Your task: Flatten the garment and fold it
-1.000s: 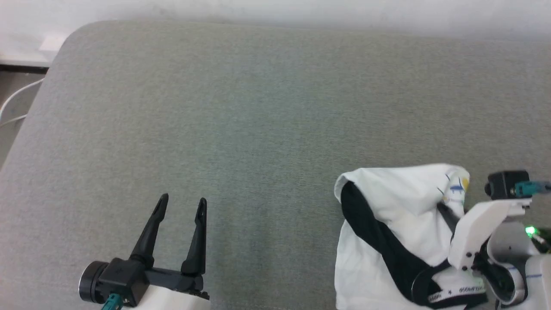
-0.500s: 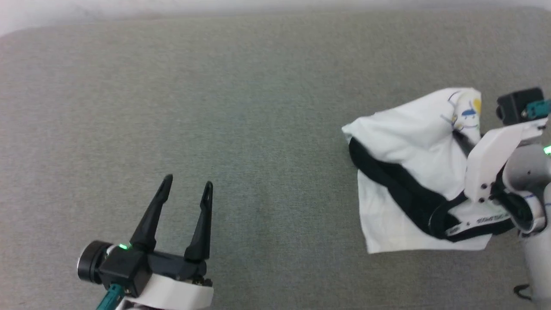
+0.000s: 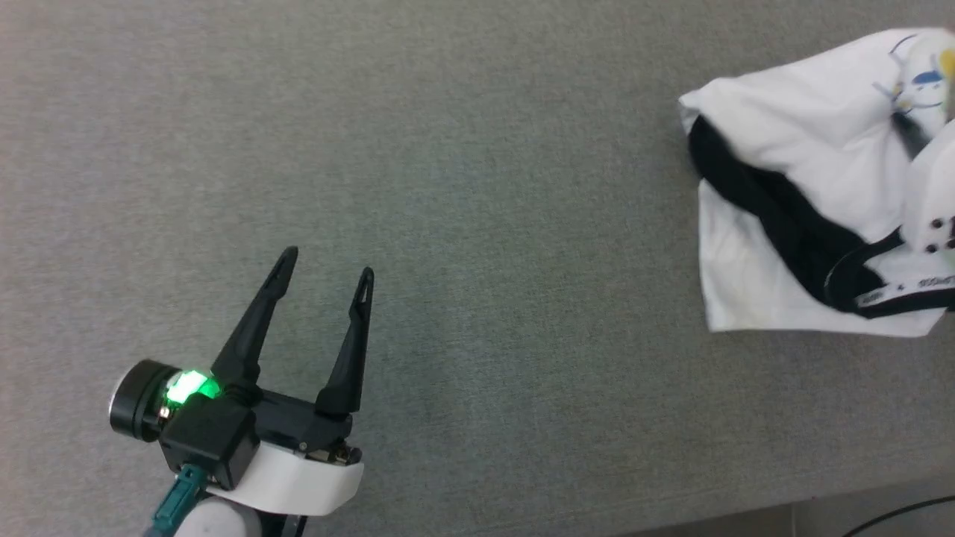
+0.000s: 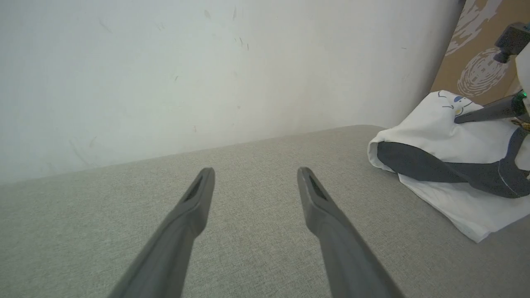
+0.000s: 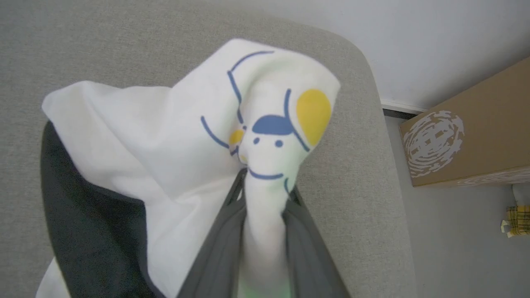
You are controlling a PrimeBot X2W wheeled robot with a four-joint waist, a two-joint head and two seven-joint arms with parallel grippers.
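Mostly the head camera has moved: the whole picture has slid, while the garment [image 3: 791, 127] keeps the same bunched shape. The right tool [image 5: 265, 194] is nipped narrow on a raised fold of it, just below the blue-and-yellow print. The rest droops from there onto the tabletop [image 3: 477, 149], with a black band curling under the white panel. The left tool [image 3: 326, 265] hangs wide and empty, with the garment well off to its right. The cloth looks light, limp and quick to slump, so a single pinch will only drag it. My guess is that a hem corner or shoulder seam is the better hold for spreading. Around the tools lies bare grey woven cover; ahead of the left tool is a white wall [image 4: 207, 62], and off the right tool's right a cardboard box [image 5: 468, 132] stands on the floor [image 5: 455, 248].
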